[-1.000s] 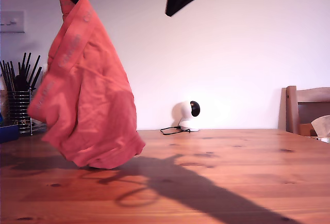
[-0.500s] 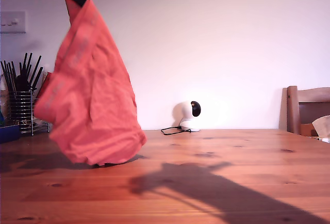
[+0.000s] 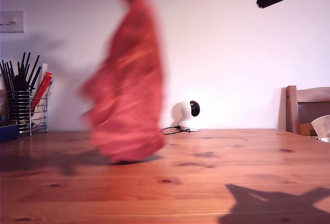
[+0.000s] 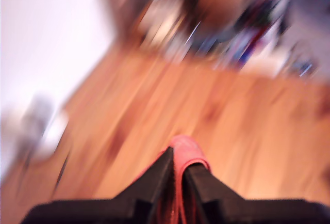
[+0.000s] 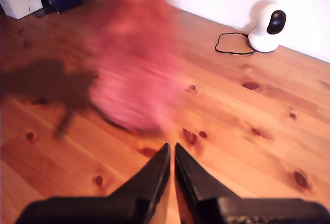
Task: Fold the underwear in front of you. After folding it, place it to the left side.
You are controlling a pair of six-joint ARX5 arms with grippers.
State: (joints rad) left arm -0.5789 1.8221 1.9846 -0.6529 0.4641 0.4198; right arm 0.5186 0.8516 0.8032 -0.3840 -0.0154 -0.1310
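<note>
Setting: plain white wall behind a knotty pine table (image 3: 216,182), with a wire utensil rack (image 3: 23,108) toward the exterior view's left edge, a small white camera (image 3: 185,114) at the far edge by the wall, and a chair (image 3: 307,108) at the exterior view's right. Item: the underwear (image 3: 129,95), coral-red, motion-blurred, hanging with its long axis near vertical, lowest folds touching the table toward the exterior view's left of centre. Holder: my first hand (image 4: 178,164), jaws pinched closed on the top edge of the cloth, raised high above the table. Other: my second hand (image 5: 171,152), jaws closed together on nothing, well apart from the garment, which lies ahead of it and lower. Judgement: the first is the only arm placed to lay the cloth down flat.
</note>
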